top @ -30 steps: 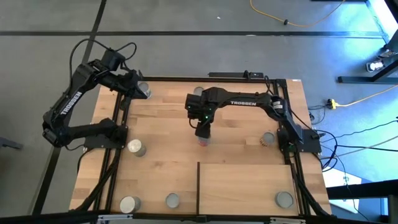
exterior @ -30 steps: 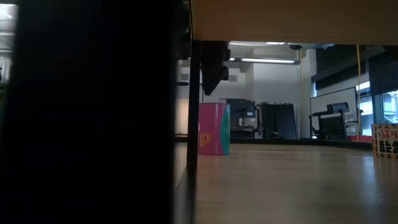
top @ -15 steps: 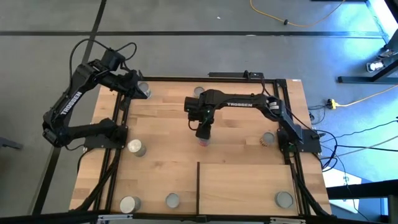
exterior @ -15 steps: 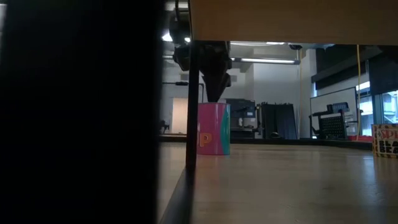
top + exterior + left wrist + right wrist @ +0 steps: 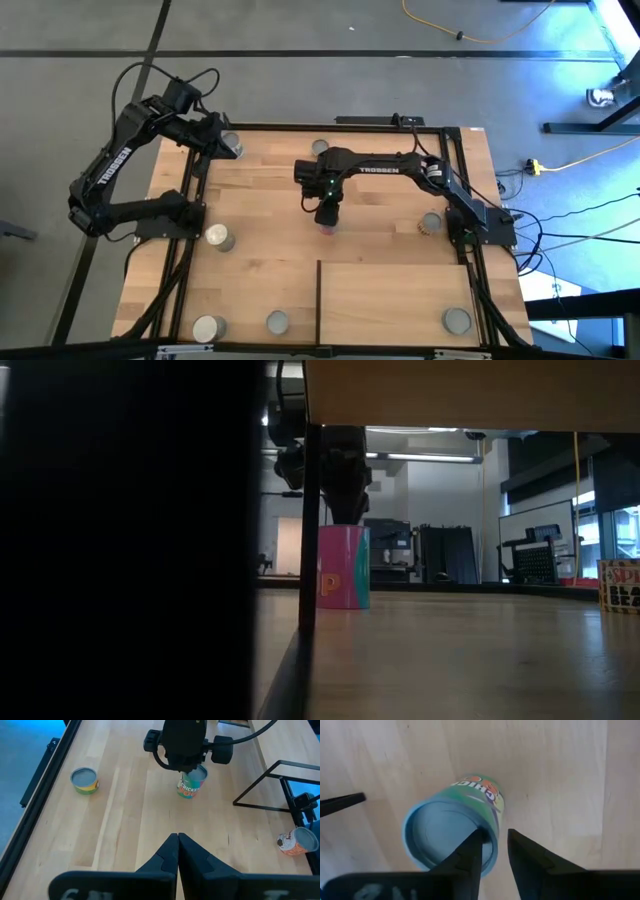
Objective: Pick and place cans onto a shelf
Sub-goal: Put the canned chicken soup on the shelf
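A can (image 5: 445, 832) with a teal and pink label stands upright near the table's middle (image 5: 327, 229). My right gripper (image 5: 494, 836) is right above it, pointing down, open. One finger (image 5: 472, 847) is over the can's silver top, just inside the rim, and the other (image 5: 520, 850) is outside the wall. The low view shows the gripper (image 5: 345, 495) reaching down to the can's top (image 5: 343, 567). My left gripper (image 5: 177, 840) is shut and empty, held high at the far left corner (image 5: 222, 140). The shelf (image 5: 400, 290) takes up the near right part. My right gripper comes at the can from above with its fingers on either side of the top rim (image 5: 492, 827), at one side of the can. I cannot tell whether the fingers touch the rim. The can stands upright on the table.
Other cans stand at the far left corner (image 5: 232, 146), the far edge (image 5: 320, 147), the left side (image 5: 218, 237) and the near edge (image 5: 210, 327) (image 5: 277, 322). One stands upright at the right (image 5: 430, 223). One shows on the shelf's near right corner (image 5: 457, 320).
My right gripper has come down toward the teal and pink can, from well above it to right at its top. The can has not moved.
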Available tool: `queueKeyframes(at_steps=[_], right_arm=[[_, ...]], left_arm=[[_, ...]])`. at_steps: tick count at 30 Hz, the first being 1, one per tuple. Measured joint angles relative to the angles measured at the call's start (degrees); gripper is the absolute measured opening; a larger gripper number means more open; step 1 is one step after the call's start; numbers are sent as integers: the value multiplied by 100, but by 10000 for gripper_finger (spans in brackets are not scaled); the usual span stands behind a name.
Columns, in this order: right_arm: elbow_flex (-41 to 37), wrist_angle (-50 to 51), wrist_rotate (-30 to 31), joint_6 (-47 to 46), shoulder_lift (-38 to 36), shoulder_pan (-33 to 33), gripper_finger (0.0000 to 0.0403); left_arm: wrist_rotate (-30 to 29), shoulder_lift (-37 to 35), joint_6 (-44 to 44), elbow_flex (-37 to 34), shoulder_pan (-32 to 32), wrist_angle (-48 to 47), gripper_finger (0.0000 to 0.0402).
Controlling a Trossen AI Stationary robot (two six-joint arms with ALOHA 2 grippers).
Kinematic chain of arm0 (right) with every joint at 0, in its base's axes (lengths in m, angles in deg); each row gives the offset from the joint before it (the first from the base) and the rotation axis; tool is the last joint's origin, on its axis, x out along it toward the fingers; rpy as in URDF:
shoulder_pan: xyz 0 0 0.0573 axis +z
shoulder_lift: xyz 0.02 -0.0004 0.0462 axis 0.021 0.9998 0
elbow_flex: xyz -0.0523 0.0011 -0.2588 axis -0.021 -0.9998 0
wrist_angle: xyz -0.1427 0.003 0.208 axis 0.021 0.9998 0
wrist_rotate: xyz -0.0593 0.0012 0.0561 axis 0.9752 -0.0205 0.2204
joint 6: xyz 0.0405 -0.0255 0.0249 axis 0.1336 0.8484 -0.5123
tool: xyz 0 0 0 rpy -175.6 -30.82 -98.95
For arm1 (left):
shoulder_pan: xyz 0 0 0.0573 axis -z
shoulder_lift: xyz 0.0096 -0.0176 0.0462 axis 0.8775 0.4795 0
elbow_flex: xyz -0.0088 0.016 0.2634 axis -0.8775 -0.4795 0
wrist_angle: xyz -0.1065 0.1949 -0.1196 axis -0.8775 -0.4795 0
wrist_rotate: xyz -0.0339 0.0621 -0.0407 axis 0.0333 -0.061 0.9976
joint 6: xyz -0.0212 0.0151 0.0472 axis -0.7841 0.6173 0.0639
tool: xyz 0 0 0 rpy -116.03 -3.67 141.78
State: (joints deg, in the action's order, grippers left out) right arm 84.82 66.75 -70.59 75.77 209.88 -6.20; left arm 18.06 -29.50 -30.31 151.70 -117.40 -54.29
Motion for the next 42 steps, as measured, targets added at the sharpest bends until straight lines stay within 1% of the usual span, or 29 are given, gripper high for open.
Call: queueKeyframes(at_steps=[2, 6, 7, 11, 16, 19, 24, 29, 31, 33, 36, 42], right_arm=[[-2, -35, -7, 41, 2, 2, 76], [-4, -91, 40, 144, -5, 4, 21], [-7, -92, 52, 155, -5, 3, 14], [-11, -104, 270, 149, 2, 24, 10], [-22, -66, 329, 262, -101, 65, 6], [112, 161, 426, 259, -138, 105, 6], [686, 866, 758, 276, -199, 219, 6], [1458, 1481, 823, 276, -206, 268, 6], [1767, 1549, 861, 265, -212, 274, 6], [1742, 1391, 862, 249, -378, 304, 6], [1722, 1550, 850, 25, -604, 363, 6], [1729, 1530, 846, -393, -1037, 539, 6]], left_arm=[[0, 0, 0, 0, -2, 0, 0], [0, 0, -2, 0, 0, 0, 0], [0, 0, -2, 0, 0, 0, 0], [0, 0, -2, 0, 0, 0, 0], [0, 0, -2, 0, 0, 2, 0], [2, 0, -2, 0, -2, 2, 0], [2, 0, -4, 0, -2, 2, 0], [4, 0, -4, 0, -2, 4, 0], [2, 0, -4, 0, -2, 4, 0], [7, 0, -4, 0, -1, 4, 0], [10, 0, -4, 0, -2, 5, 0], [12, 1, -4, 0, -2, 45, 0]])
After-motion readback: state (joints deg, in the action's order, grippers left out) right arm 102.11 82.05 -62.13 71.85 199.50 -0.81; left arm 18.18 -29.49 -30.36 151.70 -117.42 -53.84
